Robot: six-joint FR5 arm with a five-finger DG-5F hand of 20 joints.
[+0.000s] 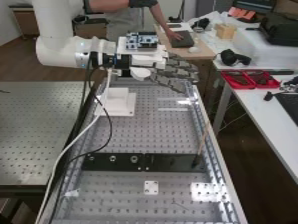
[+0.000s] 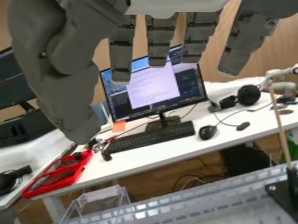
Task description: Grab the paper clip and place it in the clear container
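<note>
The hand (image 1: 174, 75) is over the bench's far end in the high view, its fingers extended sideways and holding nothing. In the wrist view the hand (image 2: 123, 55) hangs with fairly straight fingers and its thumb apart from them. A clear container (image 2: 100, 201) stands at the bench's edge there; its pale edges also show below the hand in the high view, as a faint clear container (image 1: 174, 109). A thin dark line on the near part of the bench may be the paper clip (image 1: 179, 204), but I cannot tell for certain.
A white stand (image 1: 120, 104) is on the perforated bench (image 1: 143, 131), left of the container. Across the bench lies a black strip (image 1: 113, 161), with a thin wooden stick (image 1: 202, 141) rising at its right end. Red trays (image 1: 247, 80) sit on the side table.
</note>
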